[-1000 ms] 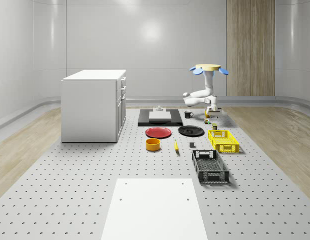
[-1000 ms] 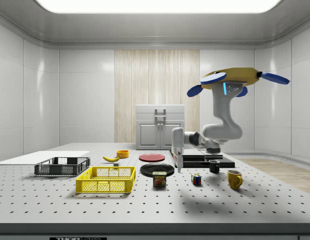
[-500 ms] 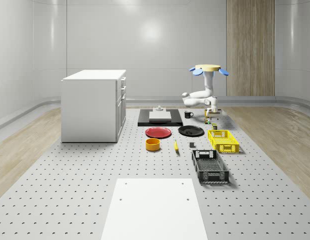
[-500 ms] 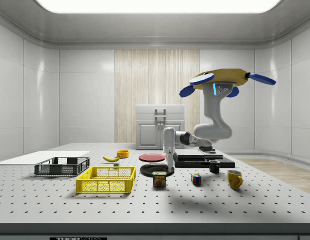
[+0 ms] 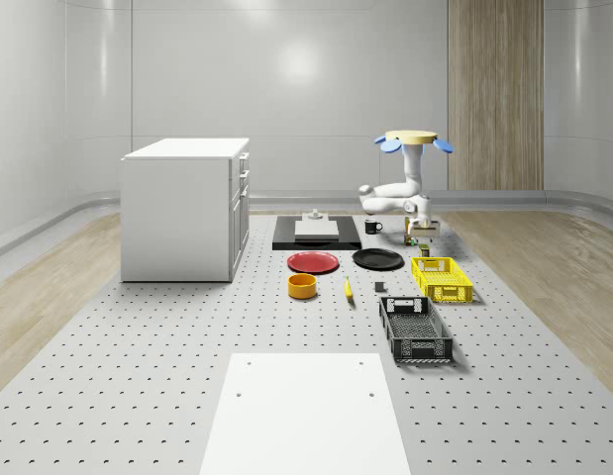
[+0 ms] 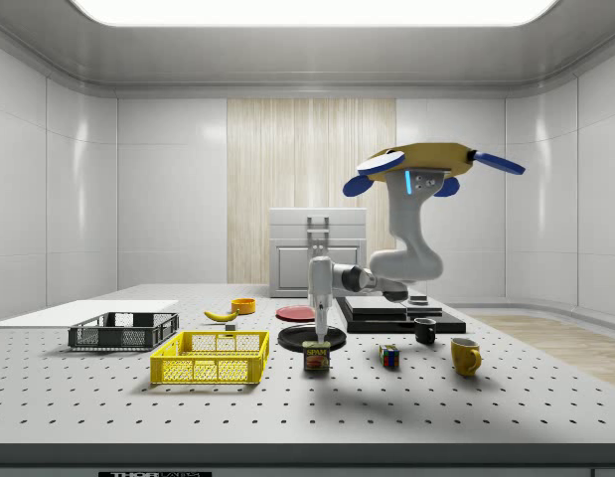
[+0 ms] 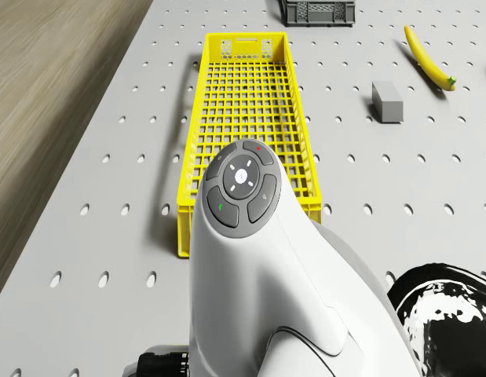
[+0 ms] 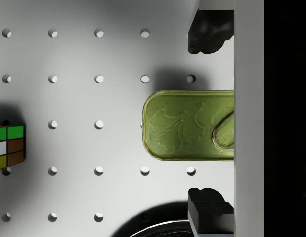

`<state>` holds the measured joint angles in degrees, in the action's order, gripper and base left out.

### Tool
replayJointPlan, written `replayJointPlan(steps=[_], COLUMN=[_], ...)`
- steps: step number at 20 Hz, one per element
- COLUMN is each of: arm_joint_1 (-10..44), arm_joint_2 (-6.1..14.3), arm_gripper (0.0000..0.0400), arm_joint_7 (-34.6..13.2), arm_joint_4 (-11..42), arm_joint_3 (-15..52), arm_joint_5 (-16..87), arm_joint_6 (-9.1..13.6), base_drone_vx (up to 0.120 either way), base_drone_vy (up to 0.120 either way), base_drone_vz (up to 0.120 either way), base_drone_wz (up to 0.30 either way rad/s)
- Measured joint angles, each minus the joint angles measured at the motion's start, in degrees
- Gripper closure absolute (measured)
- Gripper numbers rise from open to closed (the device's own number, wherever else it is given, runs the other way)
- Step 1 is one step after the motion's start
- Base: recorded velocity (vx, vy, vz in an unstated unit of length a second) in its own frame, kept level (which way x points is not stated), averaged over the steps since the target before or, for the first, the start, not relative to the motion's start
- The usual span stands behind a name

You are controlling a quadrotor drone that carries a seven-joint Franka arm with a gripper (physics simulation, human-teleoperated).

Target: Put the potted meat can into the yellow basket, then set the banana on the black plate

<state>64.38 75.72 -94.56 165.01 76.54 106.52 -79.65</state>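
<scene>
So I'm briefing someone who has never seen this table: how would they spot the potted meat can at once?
Find the yellow basket near the table's front edge in the side view. Just to its right in that view stands the potted meat can, directly under the pincer of the hovering drone. Unlike the colour-patched cube and yellow mug further right, it is a squat tin with a green lid.

Yellow drone (image 6: 433,156), blue rotors, white arm (image 6: 411,237)
</scene>
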Motion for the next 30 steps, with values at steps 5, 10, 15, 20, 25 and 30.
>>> replayJointPlan(steps=[5,10,15,20,25,30], arm_joint_1=[0.3,0.4,0.5,0.8,1.0,1.3], arm_joint_2=[1.0,2.0,3.3,4.2,4.9,5.3], arm_gripper=[0.0000,0.0000,0.0000,0.0000,0.0000,0.0000], arm_joint_7=[-0.2,-0.4,-0.2,-0.1,0.0,-0.1], arm_joint_4=[-0.1,-0.2,-0.8,-1.5,-2.0,-2.3], arm_joint_3=[0.2,-0.3,-3.1,-5.9,-7.6,-8.6], arm_joint_5=[-0.5,-0.2,2.2,4.7,6.1,7.0], arm_joint_6=[-0.9,-2.1,-4.2,-6.1,-7.3,-8.1], base_drone_vx=[0.064,0.000,0.000,0.000,0.000,0.000], base_drone_vy=[-0.016,0.000,0.000,0.000,0.000,0.000], base_drone_vz=[0.000,0.000,0.000,0.000,0.000,0.000], base_drone_wz=[0.000,0.000,0.000,0.000,0.000,0.000])
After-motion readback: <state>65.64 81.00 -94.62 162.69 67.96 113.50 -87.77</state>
